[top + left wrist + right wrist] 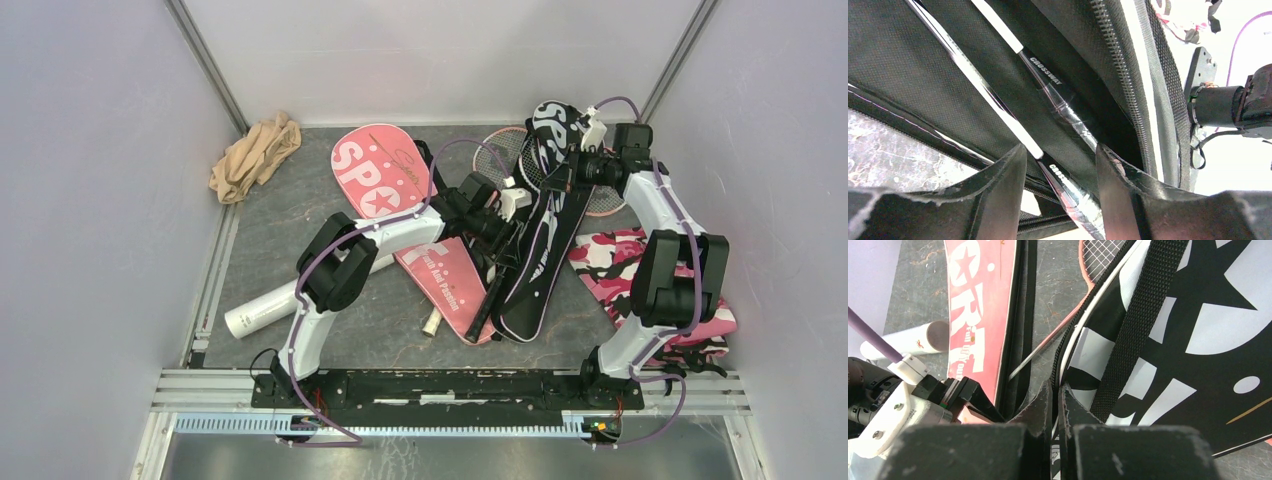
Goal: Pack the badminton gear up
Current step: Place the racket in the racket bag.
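Black racket bag [545, 240] lies slantwise on the table [300, 220], its round head toward 1 o'clock and its narrow end reaching down toward 6. The right gripper [1057, 405] is pinched tight on the white-piped rim of this bag near the head. Just beside it, at 12 o'clock, a pink-framed racket [505, 150] shows its strung head from under the bag.

The left gripper [1060, 190] stands partly spread inside the bag's mouth. Two dark racket shafts [1045, 75] lettered CROSSWAY run across the mesh lining, and one passes between the fingers [998, 190]; it seems to touch neither, though the view is very close.

A pink racket bag [380, 170] lettered SPORT stretches from 11 o'clock to the centre, beside the black one. A long white tube [262, 308] rests at 8 o'clock. A beige cloth [255, 155] is bunched at 10 o'clock, and a pink camouflage cloth [610, 265] lies at 4 o'clock under the right arm.
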Available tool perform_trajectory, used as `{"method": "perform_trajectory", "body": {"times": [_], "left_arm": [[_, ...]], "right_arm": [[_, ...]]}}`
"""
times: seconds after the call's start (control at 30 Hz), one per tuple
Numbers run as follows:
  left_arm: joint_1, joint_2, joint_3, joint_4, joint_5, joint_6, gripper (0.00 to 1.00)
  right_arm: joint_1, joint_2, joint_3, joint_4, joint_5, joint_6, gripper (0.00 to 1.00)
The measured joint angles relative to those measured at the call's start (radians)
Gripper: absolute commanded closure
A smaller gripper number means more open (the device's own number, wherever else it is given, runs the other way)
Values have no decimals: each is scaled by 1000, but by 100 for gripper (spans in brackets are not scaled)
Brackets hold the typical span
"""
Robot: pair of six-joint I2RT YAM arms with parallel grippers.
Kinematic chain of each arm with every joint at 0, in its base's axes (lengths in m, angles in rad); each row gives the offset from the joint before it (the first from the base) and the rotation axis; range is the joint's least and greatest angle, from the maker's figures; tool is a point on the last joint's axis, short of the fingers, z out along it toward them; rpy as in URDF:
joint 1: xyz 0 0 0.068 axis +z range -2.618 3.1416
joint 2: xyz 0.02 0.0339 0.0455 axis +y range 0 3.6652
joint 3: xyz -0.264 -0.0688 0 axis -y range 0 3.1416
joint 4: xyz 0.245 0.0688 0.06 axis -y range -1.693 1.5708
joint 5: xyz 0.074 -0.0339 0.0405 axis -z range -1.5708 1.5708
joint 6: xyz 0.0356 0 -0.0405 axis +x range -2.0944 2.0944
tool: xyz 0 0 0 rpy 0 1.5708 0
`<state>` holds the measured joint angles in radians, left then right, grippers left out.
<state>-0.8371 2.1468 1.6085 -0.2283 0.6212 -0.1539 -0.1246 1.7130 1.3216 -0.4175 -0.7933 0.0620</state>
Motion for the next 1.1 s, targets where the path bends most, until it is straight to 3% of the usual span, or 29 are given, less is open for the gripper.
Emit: {"method": "perform_trajectory", "body": {"times": [0.37,0.53,0.83,1.1], "left_arm": [[0,43,0,3,35,-16,42],[0,63,0,19,44,-16,55],[10,68,-13,7,68,-156,97],[16,93,42,-5,79,-295,98]], "right_arm": [[0,26,17,-26,-32,-34,100],[0,35,23,-30,-42,-38,100],[-4,39,35,-54,-43,-67,100],[-8,41,31,-56,-43,-72,100]]}}
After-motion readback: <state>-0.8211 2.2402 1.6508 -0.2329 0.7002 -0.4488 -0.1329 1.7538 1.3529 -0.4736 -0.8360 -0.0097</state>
